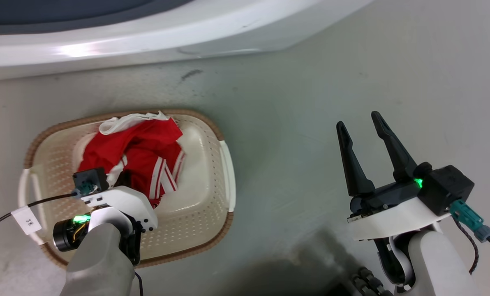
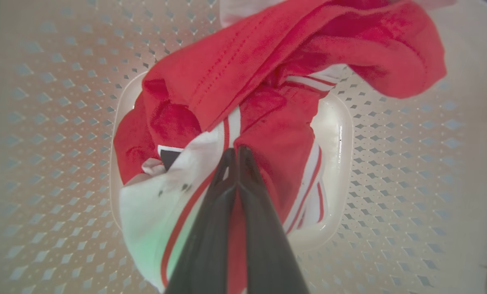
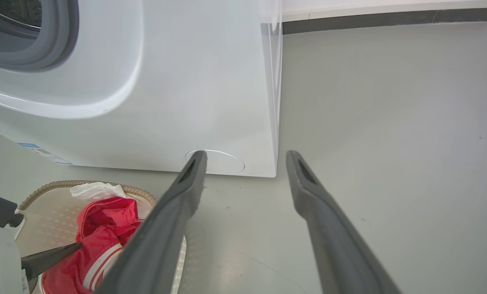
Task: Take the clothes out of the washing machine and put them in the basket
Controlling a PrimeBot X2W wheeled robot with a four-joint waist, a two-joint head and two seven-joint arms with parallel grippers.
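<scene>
The cream basket (image 1: 227, 172) with its brown rim sits on the floor in front of the white washing machine (image 1: 146, 37). Red clothes (image 1: 142, 144) with white stripes lie heaped inside it, and a whitish piece (image 1: 121, 121) is at the far rim. My left gripper (image 2: 236, 152) points down into the basket. Its fingers are pressed together on the red-and-white fabric (image 2: 268, 122). In the head view, the left wrist (image 1: 117, 201) hides those fingers. My right gripper (image 1: 358, 119) hovers open over bare floor to the right of the basket, with nothing between its fingers.
The right wrist view shows the machine's front panel (image 3: 166, 81), part of its grey door seal (image 3: 43, 49) at the upper left, and its right corner (image 3: 274, 122). Grey floor (image 3: 390, 143) stretches to the right. A tagged cable (image 1: 27, 220) trails from my left wrist.
</scene>
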